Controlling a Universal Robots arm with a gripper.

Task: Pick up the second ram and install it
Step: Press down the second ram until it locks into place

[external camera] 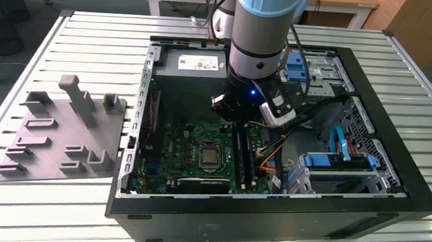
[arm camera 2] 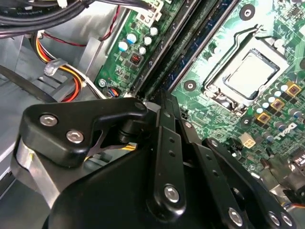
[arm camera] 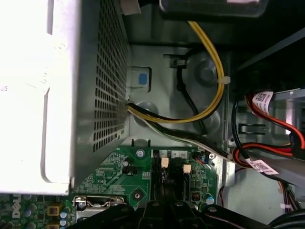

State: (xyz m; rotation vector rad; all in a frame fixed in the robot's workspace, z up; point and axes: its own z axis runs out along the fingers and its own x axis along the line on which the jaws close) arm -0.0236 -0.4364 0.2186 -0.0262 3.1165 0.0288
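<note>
Grey-and-pale-blue arm (external camera: 259, 28) — black wrist with a small blue light — black pincer (arm camera 2: 162, 102) links with silver screws.

No label print is clear enough to read: white labels sit on the power supply (external camera: 197, 62) and red cables (arm camera: 267, 157), lettering illegible.

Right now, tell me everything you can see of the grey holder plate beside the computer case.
The grey holder plate looks like one matte moulded plastic piece. It lies flat on the slatted white table, to the exterior view's left of the open computer case. Blocks, brackets and slotted holders rise from its base, and the tall post near its far edge is the highest. Its near corner runs close along the case wall; whether they touch cannot be told.
</note>
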